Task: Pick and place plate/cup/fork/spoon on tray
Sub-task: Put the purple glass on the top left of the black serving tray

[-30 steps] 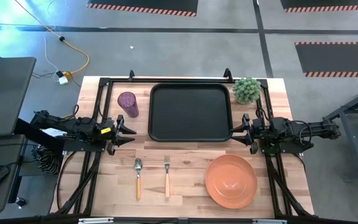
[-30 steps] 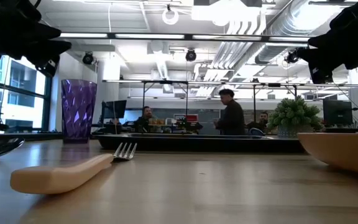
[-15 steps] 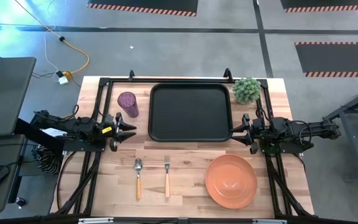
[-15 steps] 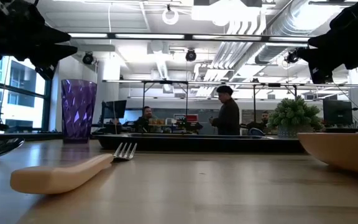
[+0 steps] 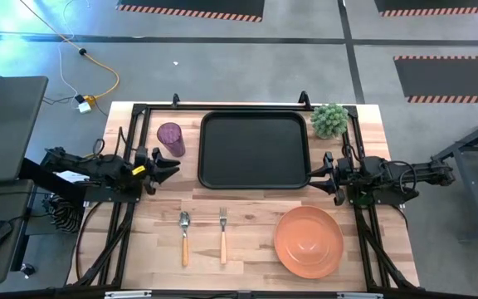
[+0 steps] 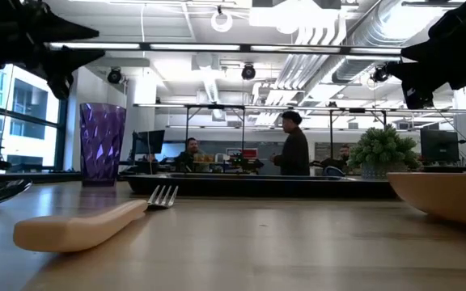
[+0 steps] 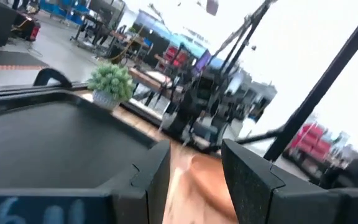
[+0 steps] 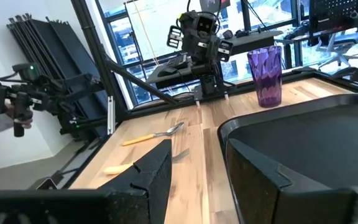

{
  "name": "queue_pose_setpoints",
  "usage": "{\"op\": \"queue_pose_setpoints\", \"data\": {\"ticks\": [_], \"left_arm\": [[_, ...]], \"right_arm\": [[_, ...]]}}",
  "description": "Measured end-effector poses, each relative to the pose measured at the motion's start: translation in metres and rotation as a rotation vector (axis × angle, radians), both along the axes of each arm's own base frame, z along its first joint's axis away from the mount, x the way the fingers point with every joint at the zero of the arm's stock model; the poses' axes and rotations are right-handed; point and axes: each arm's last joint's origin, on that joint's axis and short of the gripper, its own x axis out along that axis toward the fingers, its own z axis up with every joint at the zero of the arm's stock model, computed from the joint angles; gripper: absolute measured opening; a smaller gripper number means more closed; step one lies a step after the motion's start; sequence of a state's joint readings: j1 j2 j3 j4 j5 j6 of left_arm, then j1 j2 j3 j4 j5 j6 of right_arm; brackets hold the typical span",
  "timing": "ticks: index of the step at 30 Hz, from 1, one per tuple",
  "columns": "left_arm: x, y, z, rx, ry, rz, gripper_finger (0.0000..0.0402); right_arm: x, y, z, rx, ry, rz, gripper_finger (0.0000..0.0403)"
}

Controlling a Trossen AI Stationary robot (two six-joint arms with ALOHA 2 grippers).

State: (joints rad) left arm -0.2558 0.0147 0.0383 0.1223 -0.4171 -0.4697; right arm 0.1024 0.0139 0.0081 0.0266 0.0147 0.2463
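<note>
Dark arms (image 5: 98, 174), blk cabling (yellow tag).

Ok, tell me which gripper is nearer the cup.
Left. The left gripper sits just in front of the cup, on the tray's left side; the right gripper waits across the tray, by its right edge.

L gripper (image 5: 173, 167) has moved toward table's far side & lifted a bit vs 1 s ago, fingers apart; person (image 6: 292, 152) in bkgd stepped left
</note>
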Motion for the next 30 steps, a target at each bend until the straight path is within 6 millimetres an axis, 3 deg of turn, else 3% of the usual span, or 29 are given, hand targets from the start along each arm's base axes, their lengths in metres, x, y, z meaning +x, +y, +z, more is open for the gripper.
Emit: {"op": "queue_pose_setpoints", "data": {"ticks": [7, 19, 30], "left_arm": [[-0.003, 0.001, 0.013, -0.049, -0.136, 0.018, 0.0133], [-0.004, 0.004, 0.016, -0.093, -0.172, 0.093, 0.0133], [-0.010, 0.007, 0.028, -0.150, -0.306, 0.147, 0.0133]], "right_arm": [[0.000, 0.000, 0.000, 0.016, 0.001, 0.001, 0.0144], [0.000, 0.000, 0.000, 0.076, 0.006, 0.002, 0.0144], [0.000, -0.003, 0.004, 0.364, -0.025, -0.100, 0.0144]]}}
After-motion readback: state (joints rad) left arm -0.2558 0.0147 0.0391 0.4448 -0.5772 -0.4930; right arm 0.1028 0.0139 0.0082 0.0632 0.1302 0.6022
